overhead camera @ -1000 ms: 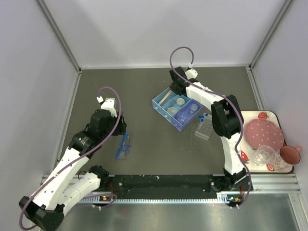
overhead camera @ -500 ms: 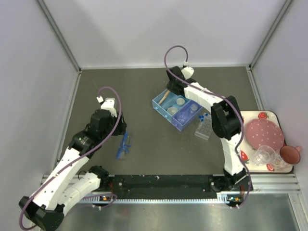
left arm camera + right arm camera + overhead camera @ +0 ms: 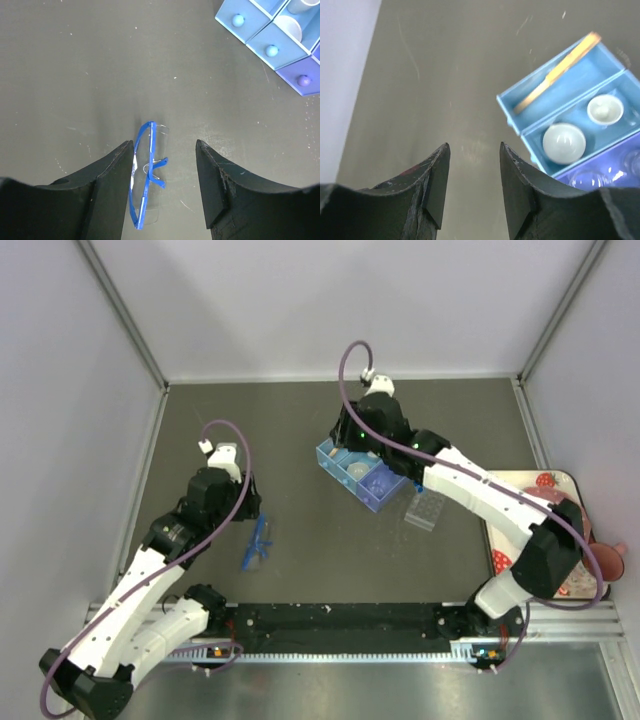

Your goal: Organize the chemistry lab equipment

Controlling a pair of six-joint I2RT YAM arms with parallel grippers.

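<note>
A blue three-drawer organizer [image 3: 362, 472] lies open at mid-table. In the right wrist view [image 3: 520, 107] it holds a wooden clip [image 3: 557, 72], two small round dishes [image 3: 563, 142] and clear beakers [image 3: 600, 177] in the purple drawer. My right gripper [image 3: 349, 436] hovers open and empty over its far-left corner [image 3: 472, 165]. A clear tube rack [image 3: 422, 510] lies beside the organizer, with a blue-capped tube [image 3: 418, 485] by it. Blue-framed clear glasses [image 3: 257, 544] lie on the table. My left gripper [image 3: 251, 508] is open above them, and they show between its fingers [image 3: 147, 172].
A strawberry-print tray [image 3: 515, 565] with a pink plate [image 3: 548, 518], a pink cup [image 3: 603, 560] and clear glassware [image 3: 550, 562] sits at the right edge. White walls close in the back and both sides. The drawer fronts show at the upper right of the left wrist view [image 3: 270, 40].
My right arm has swung its elbow out toward the near right, and its gripper has shifted slightly left over the organizer's far-left corner. The left arm and the glasses have not moved.
</note>
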